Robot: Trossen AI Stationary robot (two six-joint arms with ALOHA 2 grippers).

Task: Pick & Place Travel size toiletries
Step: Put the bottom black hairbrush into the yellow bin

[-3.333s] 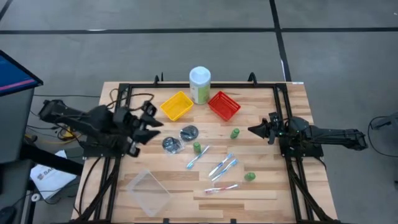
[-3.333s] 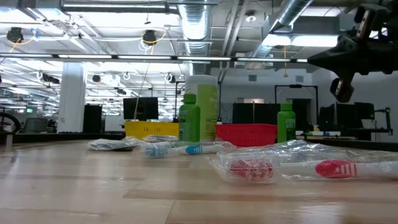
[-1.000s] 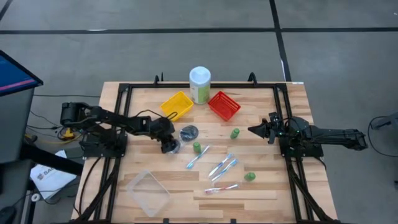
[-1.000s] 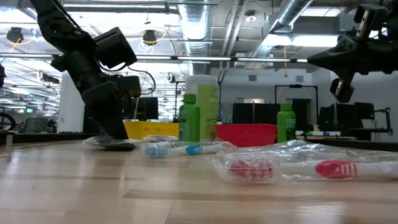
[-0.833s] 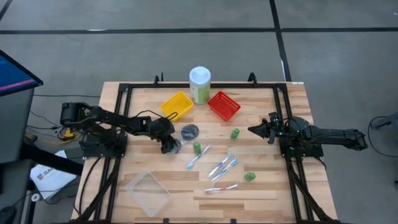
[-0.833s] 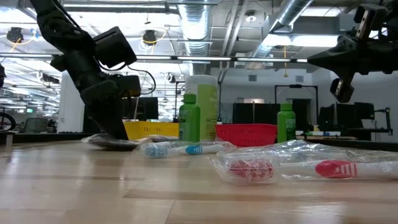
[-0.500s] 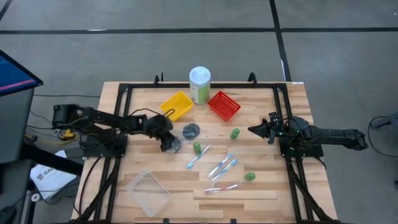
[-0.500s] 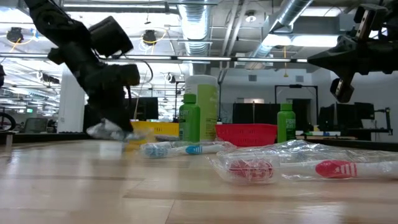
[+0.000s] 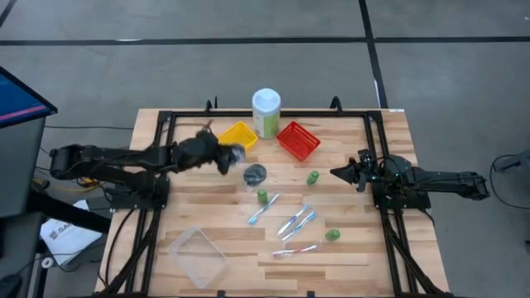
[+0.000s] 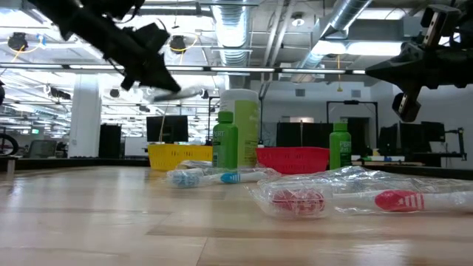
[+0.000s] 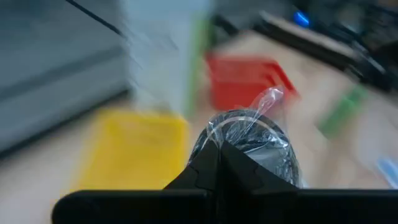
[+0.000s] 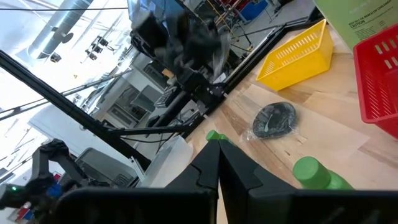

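Toiletries lie across the wooden table (image 9: 348, 248); one plastic-wrapped dark tin (image 11: 249, 142) hangs above the yellow basket (image 9: 236, 138), clamped in the left gripper (image 9: 225, 156); the second tin (image 9: 254, 174) lies nearby, apparently also wrapped; the right gripper (image 9: 334, 173), fingers together, waits at the right edge.

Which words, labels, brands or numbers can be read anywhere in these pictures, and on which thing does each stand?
No text can be read with certainty.
Tall pale-green canister with white cap: dark printed lines on its label, too small to read.
White package on the floor beside the table: dark letters, too blurred to read.
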